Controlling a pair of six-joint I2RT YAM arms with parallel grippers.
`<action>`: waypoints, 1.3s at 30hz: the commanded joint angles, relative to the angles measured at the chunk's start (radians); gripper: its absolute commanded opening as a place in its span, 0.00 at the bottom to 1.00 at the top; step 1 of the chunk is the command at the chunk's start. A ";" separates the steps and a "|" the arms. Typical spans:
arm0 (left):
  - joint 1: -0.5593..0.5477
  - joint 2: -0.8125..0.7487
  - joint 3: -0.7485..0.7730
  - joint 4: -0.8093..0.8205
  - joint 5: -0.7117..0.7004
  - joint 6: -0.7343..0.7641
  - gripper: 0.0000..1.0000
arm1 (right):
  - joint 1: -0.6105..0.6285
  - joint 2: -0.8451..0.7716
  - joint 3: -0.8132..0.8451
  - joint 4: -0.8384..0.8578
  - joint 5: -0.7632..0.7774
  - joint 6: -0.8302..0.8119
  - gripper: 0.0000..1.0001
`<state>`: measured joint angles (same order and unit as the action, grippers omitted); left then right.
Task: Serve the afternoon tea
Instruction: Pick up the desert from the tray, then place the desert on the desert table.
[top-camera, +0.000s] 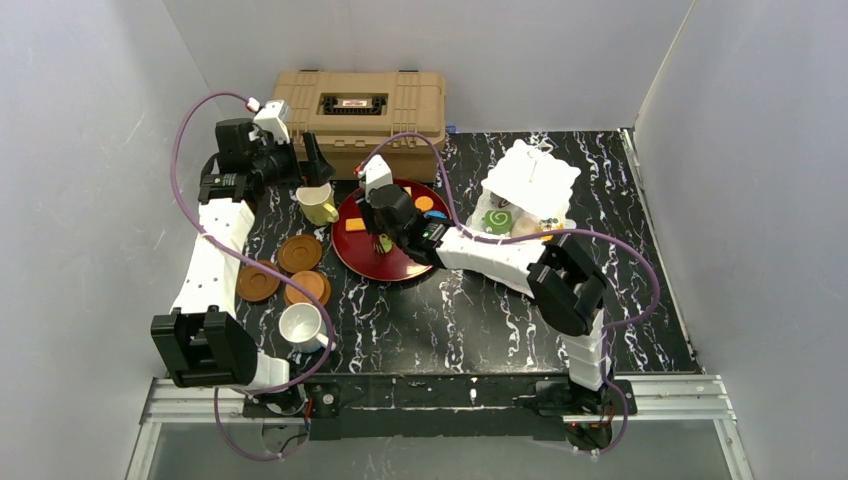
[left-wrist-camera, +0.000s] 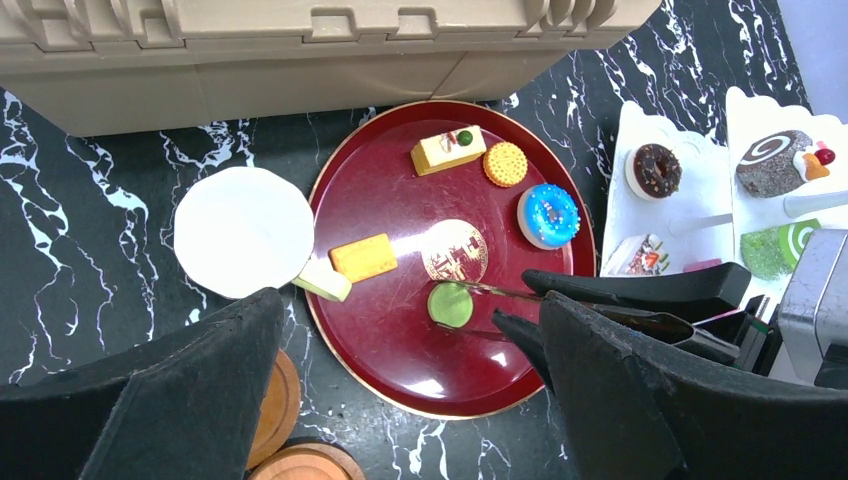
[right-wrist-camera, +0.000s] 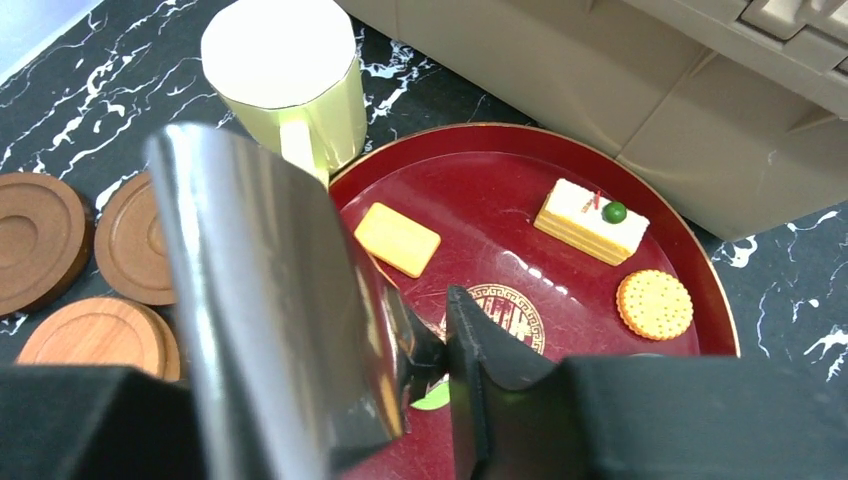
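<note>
Metal tongs (right-wrist-camera: 270, 300) pinched in the right gripper (left-wrist-camera: 512, 298), thin tips set either side of a round green cake (left-wrist-camera: 450, 303) on the dark-red tray (left-wrist-camera: 380, 150); impossible to tell whether the tips touch it. From the right wrist, most of that cake hidden behind one broad shiny tong blade and a black finger (right-wrist-camera: 475, 370), only a green sliver showing. Right arm stretched low and leftward across the table, wrist tipped down over the tray's near half. Left gripper (left-wrist-camera: 405, 320) hanging high over the tray's left side, fingers (left-wrist-camera: 190, 390) spread wide and empty, close to the tan case (left-wrist-camera: 300, 60). Just left of the tray, a pale-yellow mug (left-wrist-camera: 243, 232). Elsewhere on the tray, an orange biscuit (left-wrist-camera: 364, 256), blue doughnut (left-wrist-camera: 549, 215), round biscuit (left-wrist-camera: 505, 163) and layered slice (left-wrist-camera: 448, 150). Right of the tray, the white tiered stand (top-camera: 530, 175), cut off in the wrist view. Beside the left arm, brown saucers (top-camera: 300, 253) and a white mug (top-camera: 300, 325).
</note>
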<state>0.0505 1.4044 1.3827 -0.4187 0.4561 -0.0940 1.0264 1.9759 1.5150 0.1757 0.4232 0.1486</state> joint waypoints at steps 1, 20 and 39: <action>0.010 -0.046 0.009 -0.003 0.009 -0.006 0.98 | -0.007 -0.023 0.045 0.019 0.007 0.013 0.37; 0.014 -0.068 -0.021 -0.020 0.002 0.004 0.98 | -0.017 -0.327 0.293 -0.350 0.069 -0.145 0.23; 0.014 -0.078 -0.028 -0.018 0.018 -0.001 0.98 | -0.057 -0.745 0.083 -0.435 0.329 -0.251 0.25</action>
<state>0.0578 1.3617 1.3632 -0.4267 0.4545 -0.0940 0.9707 1.2510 1.6310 -0.2504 0.6819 -0.0631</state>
